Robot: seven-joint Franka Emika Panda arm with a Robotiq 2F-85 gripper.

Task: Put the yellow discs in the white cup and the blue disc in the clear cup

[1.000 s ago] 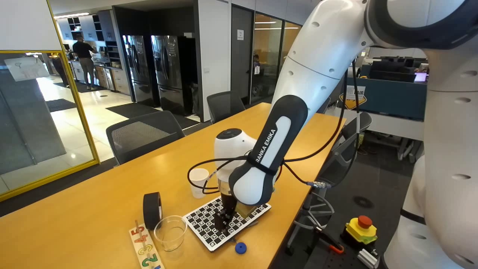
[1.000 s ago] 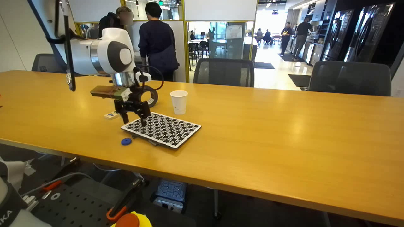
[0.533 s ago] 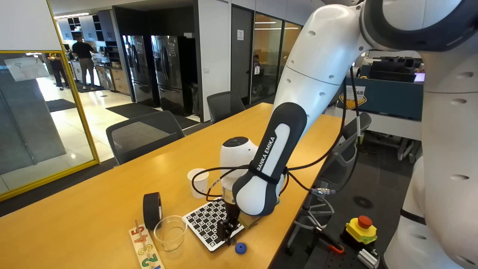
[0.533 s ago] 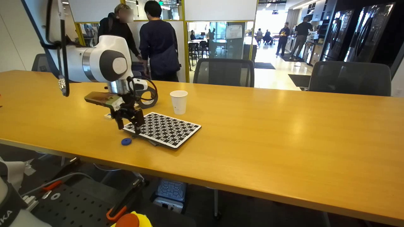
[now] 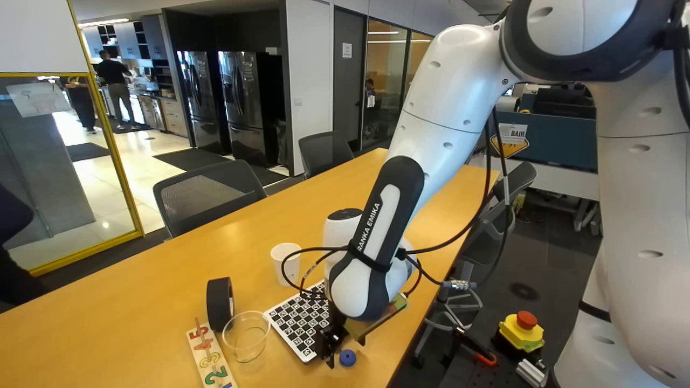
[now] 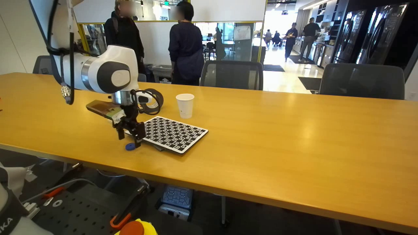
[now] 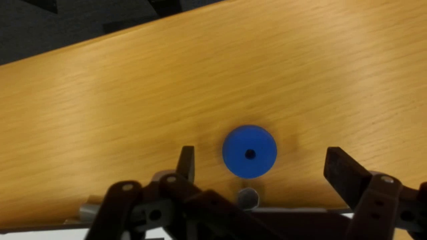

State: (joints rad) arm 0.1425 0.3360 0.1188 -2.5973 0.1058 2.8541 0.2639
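Note:
A blue disc [image 7: 238, 143] with a small central hole lies flat on the table near its edge. My gripper [image 7: 260, 148] is open above it, one finger on each side and a gap left and right, nearer on the left. In both exterior views the fingertips hang just over or beside the blue disc [image 5: 347, 358], low to the table. The clear cup [image 5: 247, 339] stands upright in an exterior view, with nothing seen inside. Behind the checkered board is the white cup [image 6: 185, 107], upright, its inside not visible. The yellow discs are hidden or out of view.
The checkered board [image 6: 173, 133] lies right beside the blue disc, with a metal rod end [image 7: 248, 198] poking out under it. Near the clear cup are a black roll [image 5: 218, 304] and a number strip [image 5: 210, 355]. The table edge [image 7: 110, 35] runs close by.
My gripper has come down and moved from over the checkered board to the blue disc, staying open. Disc and cups have stayed put. People in the background have shifted.

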